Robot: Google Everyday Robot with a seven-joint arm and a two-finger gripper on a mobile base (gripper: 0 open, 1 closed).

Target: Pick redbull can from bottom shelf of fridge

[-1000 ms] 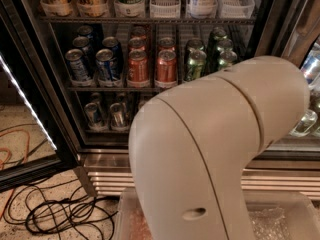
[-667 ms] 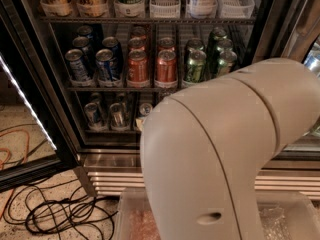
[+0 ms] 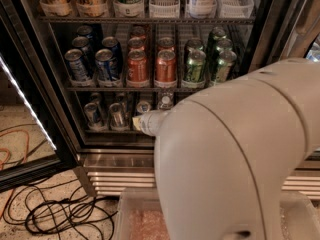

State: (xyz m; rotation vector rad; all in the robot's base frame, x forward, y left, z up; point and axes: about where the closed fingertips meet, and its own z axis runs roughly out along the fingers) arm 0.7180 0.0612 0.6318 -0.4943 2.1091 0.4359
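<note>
One camera view to work with, and the big white arm [image 3: 240,159] fills most of its right and lower half. Beyond it stands the fridge [image 3: 120,161], and the orange cans [image 3: 165,66] on its middle rack make a handy marker. Straight below them, down at the bottom shelf [image 3: 107,130], a pale round wrist pokes out from the arm. Its tip is the claw [image 3: 136,123], level with the lowest row of drinks. How wide it stands I cannot tell from this angle, but it has hold of a can.

Now the target: the redbull can [image 3: 117,116] is below the orange cans. It is in the claw's grip, just above the tip, upright, long axis vertical. A matching can [image 3: 94,115] sits further left again. The redbull can looks slim and silvery with a pale top, narrower than the orange cans above.

My read: the reach is done, and the claw has already closed on the can. Black cables [image 3: 60,214] lie on the floor, well below and left of the orange cans.
</note>
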